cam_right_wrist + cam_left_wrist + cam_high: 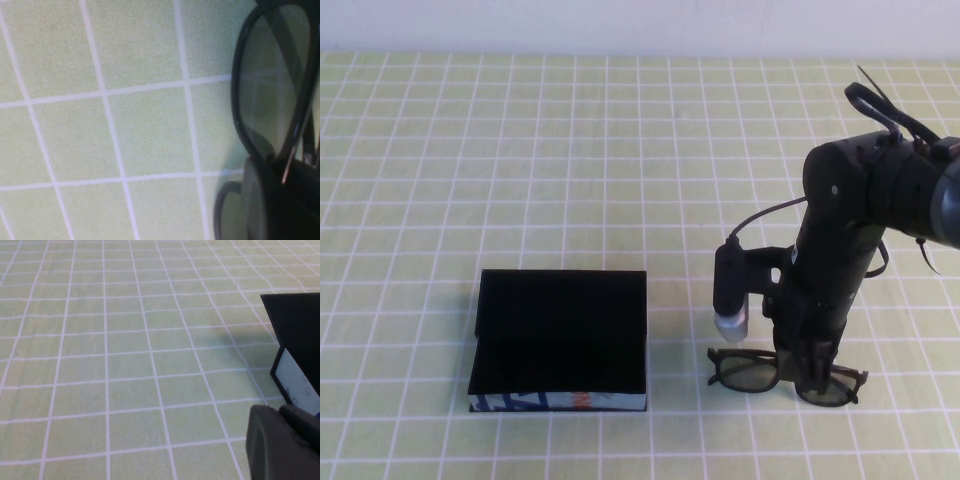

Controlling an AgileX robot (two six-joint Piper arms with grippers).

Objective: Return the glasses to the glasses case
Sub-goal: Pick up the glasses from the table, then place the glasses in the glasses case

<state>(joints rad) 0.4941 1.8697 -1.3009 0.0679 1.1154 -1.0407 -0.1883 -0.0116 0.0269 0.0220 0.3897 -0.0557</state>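
Note:
The black thick-framed glasses (745,371) lie on the table at the front right, lenses facing the front edge. My right gripper (810,368) is down at their bridge, between the two lenses, and looks shut on it. In the right wrist view a lens (265,90) and a temple sit right against the dark gripper (285,200). The open black glasses case (560,335) stands to the left of the glasses, with its blue, white and orange front edge towards me. My left gripper (287,440) is out of the high view. It sits low beside a corner of the case (300,335), jaws together and empty.
The table (620,150) is covered by a light green cloth with a white grid. The right arm's cables (880,100) loop up at the back right. Bare cloth lies between the case and the glasses.

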